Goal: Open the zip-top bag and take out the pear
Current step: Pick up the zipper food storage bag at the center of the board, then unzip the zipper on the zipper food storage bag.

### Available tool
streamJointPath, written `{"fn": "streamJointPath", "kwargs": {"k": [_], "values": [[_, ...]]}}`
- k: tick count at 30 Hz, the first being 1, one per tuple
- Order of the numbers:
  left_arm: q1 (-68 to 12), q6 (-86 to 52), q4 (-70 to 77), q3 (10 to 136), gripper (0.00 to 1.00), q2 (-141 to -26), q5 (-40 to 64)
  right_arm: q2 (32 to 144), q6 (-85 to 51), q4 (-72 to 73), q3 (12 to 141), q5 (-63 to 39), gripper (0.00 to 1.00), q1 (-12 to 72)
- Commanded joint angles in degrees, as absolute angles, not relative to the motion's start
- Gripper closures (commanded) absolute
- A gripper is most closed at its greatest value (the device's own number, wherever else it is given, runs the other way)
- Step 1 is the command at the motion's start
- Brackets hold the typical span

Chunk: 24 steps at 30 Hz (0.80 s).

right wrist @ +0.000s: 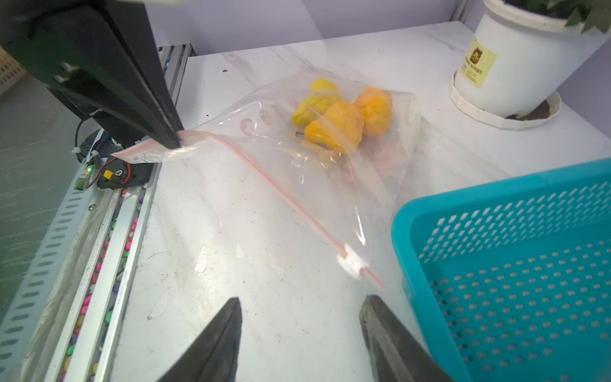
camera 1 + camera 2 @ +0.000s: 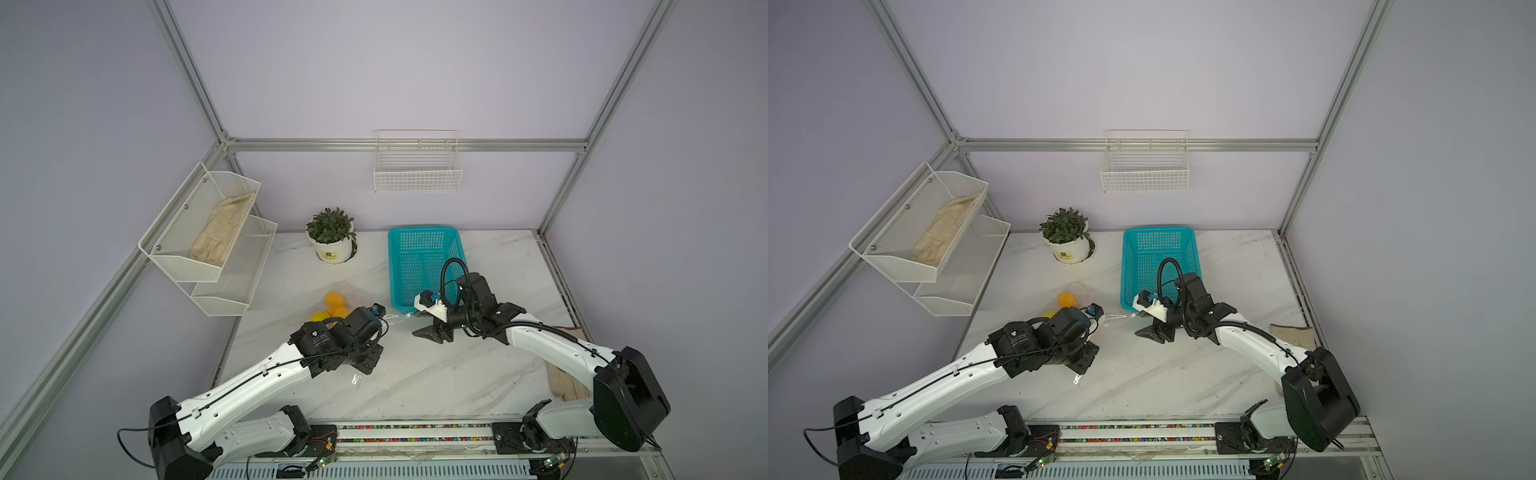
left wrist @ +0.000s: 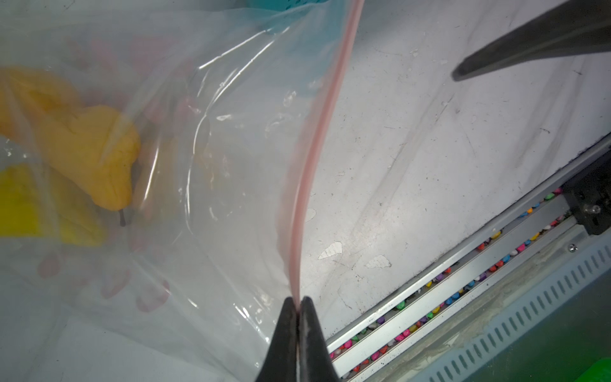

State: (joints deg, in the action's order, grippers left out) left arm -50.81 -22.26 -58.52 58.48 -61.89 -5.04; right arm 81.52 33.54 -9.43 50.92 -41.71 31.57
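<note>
Barely visible from above: zip-top bag (image 1: 330, 158), pear (image 1: 334, 127) blurred inside. Zip strip (image 1: 264, 180) pinched by left gripper (image 3: 299, 299); slider (image 1: 352, 261) beside teal basket (image 1: 496, 190), just ahead of spread right gripper (image 1: 302, 297).

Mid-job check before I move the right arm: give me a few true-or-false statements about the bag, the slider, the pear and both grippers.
1. The left gripper is shut on the zip-top bag's pink zip strip. True.
2. The right gripper grips the white slider. False: its jaws stand open, short of the slider, holding nothing.
3. The pear lies in the blue basket. False: the pear is inside the bag.
4. The slider sits at the strip's end nearer the blue basket. True.
</note>
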Motion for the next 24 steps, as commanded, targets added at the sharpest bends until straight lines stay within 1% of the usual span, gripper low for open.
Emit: {"fn": "streamJointPath", "kwargs": {"k": [1,5,9,12,13,17,21,22,24], "values": [[-50.8,-20.2,-62.4,63.4,1.00,-60.2,-3.5,85.0,40.6,-5.0,54.3,-48.7,0.37,31.7],[-50.8,-20.4,-65.3,64.5,1.00,-58.7,-4.7,89.7,40.3,-1.1,55.9,-52.3,0.39,31.9],[-50.7,-21.0,-66.3,64.7,1.00,-56.2,-6.0,93.1,37.4,5.4,55.5,-52.4,0.39,31.9],[-50.5,-21.5,-66.4,64.6,1.00,-54.7,-6.5,95.3,35.3,7.5,56.2,-51.7,0.36,31.7],[-50.5,-21.7,-66.5,64.5,1.00,-54.5,-6.7,95.7,34.8,8.5,56.3,-52.3,0.36,31.7],[-50.4,-22.2,-66.8,64.7,1.00,-53.8,-7.7,97.2,30.9,12.8,56.5,-57.7,0.53,31.8],[-50.0,-22.5,-67.1,64.7,1.00,-53.8,-8.4,96.6,27.6,16.3,56.1,-59.4,0.68,31.8],[-49.9,-22.5,-67.1,64.7,1.00,-53.8,-8.4,96.3,27.3,16.3,56.1,-59.8,0.71,31.8],[-49.8,-22.7,-67.4,64.8,1.00,-54.0,-8.9,95.4,26.6,16.3,55.9,-60.4,0.71,31.7]]}}
